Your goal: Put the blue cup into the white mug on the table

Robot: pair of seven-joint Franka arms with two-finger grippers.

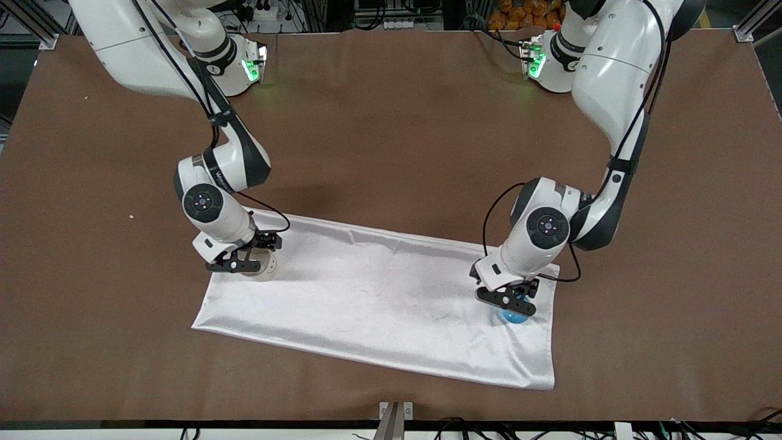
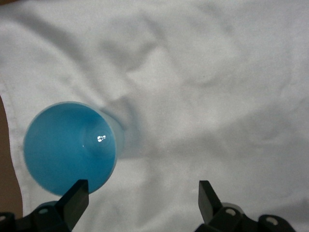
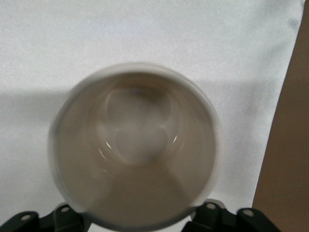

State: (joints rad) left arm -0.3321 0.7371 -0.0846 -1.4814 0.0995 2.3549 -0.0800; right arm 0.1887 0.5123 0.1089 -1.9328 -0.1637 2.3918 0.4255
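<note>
Two robot arms reach down over a white cloth, one at a blue cup, the other at a white mug.

The left gripper (image 1: 510,300) has its black fingers (image 2: 76,197) spread wide, one just beside the rim of the blue cup (image 2: 70,146), nothing pinched; the cup, smooth translucent plastic with a round mouth, stands upright on the cloth's edge toward the left arm's end of the table (image 1: 391,122). The right gripper (image 1: 244,264) sits low at the white mug (image 3: 135,145), its fingers on either side of the rim; whether they press the wall cannot be told. The mug, a glossy off-white cylinder, stands open-mouthed at the cloth's other end. The white cloth (image 1: 379,293) is a soft, lightly creased rectangle on the matte brown tabletop. No readable writing shows.
</note>
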